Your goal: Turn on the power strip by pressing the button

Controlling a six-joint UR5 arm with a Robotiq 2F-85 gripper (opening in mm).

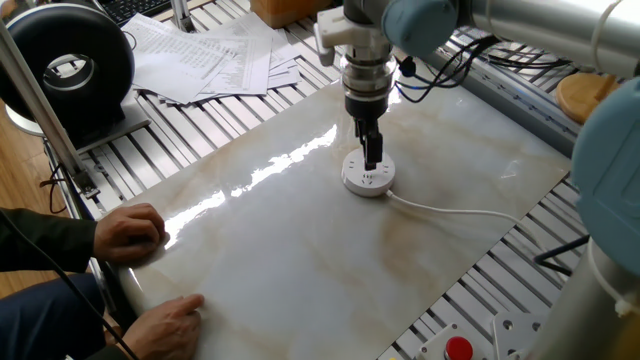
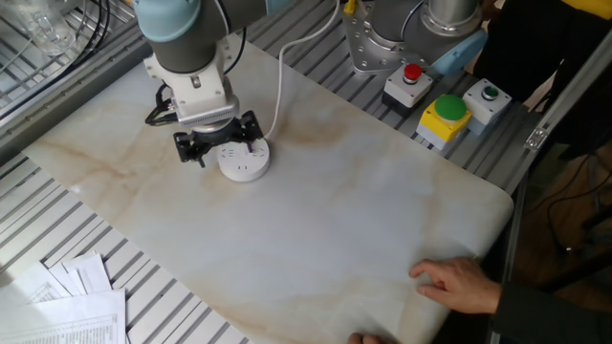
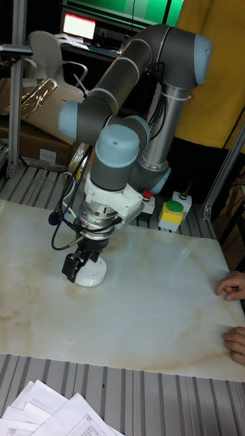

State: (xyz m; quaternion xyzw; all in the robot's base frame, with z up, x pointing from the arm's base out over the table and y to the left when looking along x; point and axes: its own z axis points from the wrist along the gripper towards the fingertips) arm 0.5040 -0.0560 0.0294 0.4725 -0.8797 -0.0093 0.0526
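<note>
The power strip (image 1: pixel 367 181) is a small round white puck with grey slots, lying on the marble slab (image 1: pixel 300 250). Its thin white cord (image 1: pixel 450 211) trails off to the right. My gripper (image 1: pixel 373 160) points straight down over the puck's top, and its black fingers, spread almost fully open, sit just at or slightly above the surface. The other fixed view has the gripper (image 2: pixel 218 149) at the power strip's (image 2: pixel 244 166) far-left rim. In the tall fixed view the gripper (image 3: pixel 73 267) covers the left part of the power strip (image 3: pixel 90 274). I cannot make out the button.
A person's hands (image 1: pixel 132 233) rest on the slab's left edge; one hand (image 2: pixel 457 283) shows near the front corner. Red, yellow and green button boxes (image 2: pixel 445 116) stand past the slab. Papers (image 1: pixel 200 52) and a black round device (image 1: pixel 65 60) lie at the back left.
</note>
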